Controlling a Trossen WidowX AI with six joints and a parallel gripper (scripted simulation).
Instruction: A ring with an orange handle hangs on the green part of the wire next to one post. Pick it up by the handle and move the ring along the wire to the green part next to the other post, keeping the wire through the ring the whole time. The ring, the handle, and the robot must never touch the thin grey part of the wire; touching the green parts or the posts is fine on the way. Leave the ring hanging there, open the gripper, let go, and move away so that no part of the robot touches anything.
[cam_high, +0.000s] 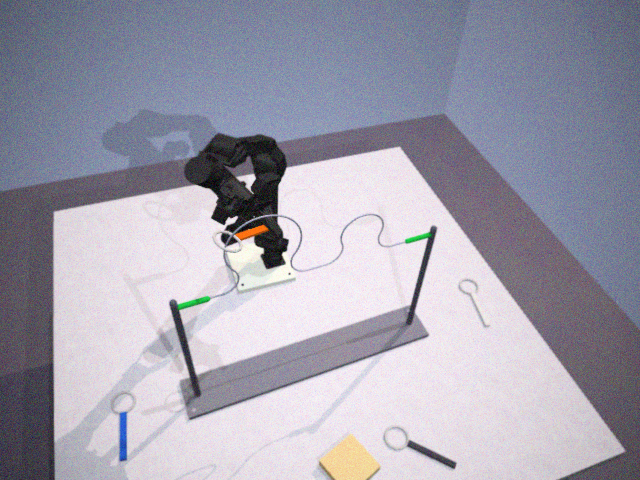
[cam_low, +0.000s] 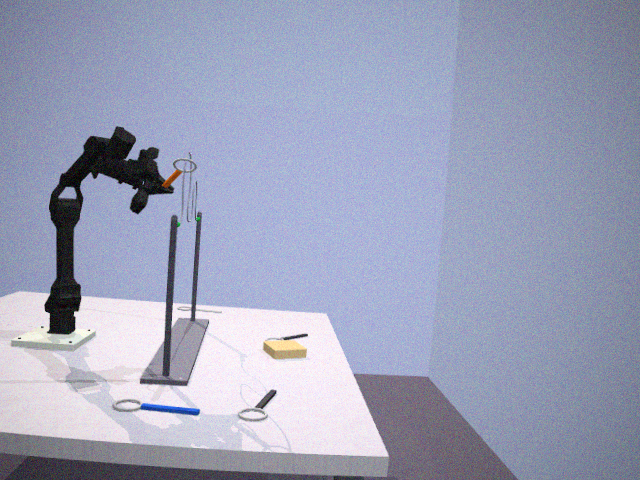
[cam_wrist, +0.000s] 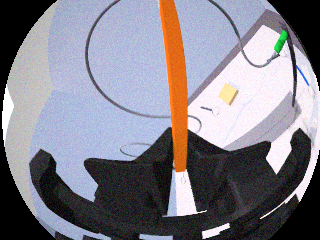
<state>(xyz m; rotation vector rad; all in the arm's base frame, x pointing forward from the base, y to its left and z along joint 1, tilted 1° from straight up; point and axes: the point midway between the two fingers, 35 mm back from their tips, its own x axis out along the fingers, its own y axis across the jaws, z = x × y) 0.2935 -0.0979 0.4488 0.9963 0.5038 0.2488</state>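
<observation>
at ten o'clock from the middle, the claw (cam_low: 166, 189) (cam_wrist: 175, 131) grips the orange handle (cam_high: 252, 232) (cam_low: 172, 178) (cam_wrist: 178, 95); slide gently, wire centred in the ring (cam_high: 227, 241) (cam_low: 184, 165) (cam_wrist: 90, 75)

Plain blue walls (cam_high: 155, 62) (cam_low: 310, 129) (cam_wrist: 120, 60), brownish floor (cam_high: 516, 217) (cam_low: 413, 423)

Facing the arm (cam_high: 268, 155) (cam_low: 65, 248) across the desk (cam_high: 310, 315) (cam_low: 341, 423) (cam_wrist: 210, 130), I saw the stand (cam_high: 310, 361) (cam_low: 178, 356) (cam_wrist: 270, 127) before it. One wand (cam_high: 123, 436) (cam_low: 170, 409) lay near the left edge, another (cam_high: 479, 310) (cam_low: 206, 310) near the right; the block (cam_high: 349, 459) (cam_low: 285, 350) (cam_wrist: 228, 94) lay towards the front.
</observation>
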